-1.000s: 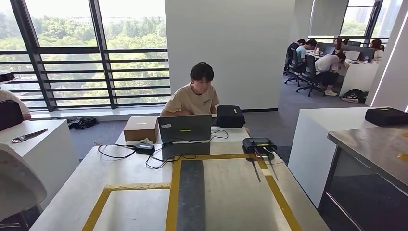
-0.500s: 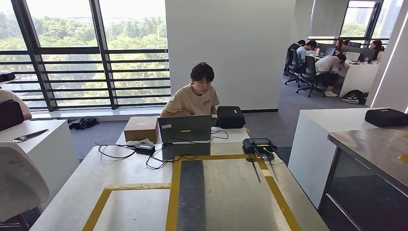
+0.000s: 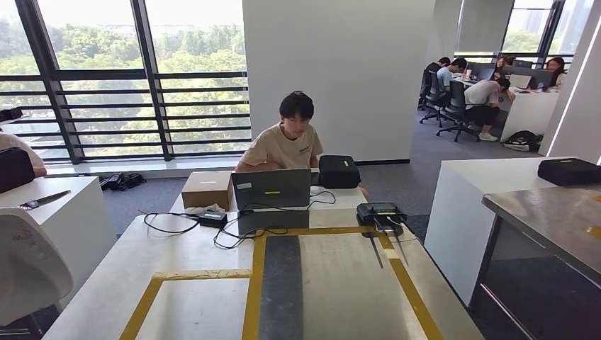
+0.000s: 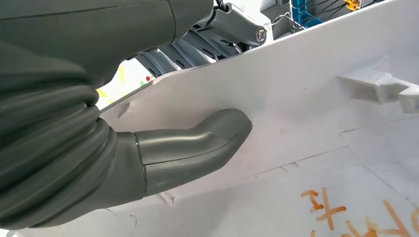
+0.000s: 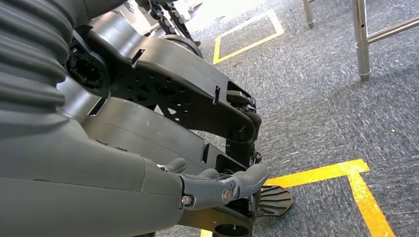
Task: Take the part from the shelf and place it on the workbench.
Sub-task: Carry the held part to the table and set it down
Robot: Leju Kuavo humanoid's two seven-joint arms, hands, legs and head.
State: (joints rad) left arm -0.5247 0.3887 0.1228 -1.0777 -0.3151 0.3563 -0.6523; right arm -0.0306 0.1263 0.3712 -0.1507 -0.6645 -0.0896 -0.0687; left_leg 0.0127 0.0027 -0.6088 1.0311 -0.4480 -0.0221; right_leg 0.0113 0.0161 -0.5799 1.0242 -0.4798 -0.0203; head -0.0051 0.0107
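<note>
Left hand (image 4: pixel 163 123) grips the white part (image 4: pixel 306 98), thumb pressed flat on its face, darker fingers (image 4: pixel 197 47) over its edge. The part (image 3: pixel 28 265) also pokes in at the near left edge in the head view, beside the workbench (image 3: pixel 205 304) and not on it. Right hand (image 5: pixel 217 187) hangs low over grey carpet (image 5: pixel 336 108) with yellow floor tape (image 5: pixel 346 173), fingers loosely curled, holding nothing. Workbench has yellow tape lines; at its far end a laptop (image 3: pixel 273 189), cardboard box (image 3: pixel 207 189), black case (image 3: pixel 339 171), with a person (image 3: pixel 285 138) seated behind.
</note>
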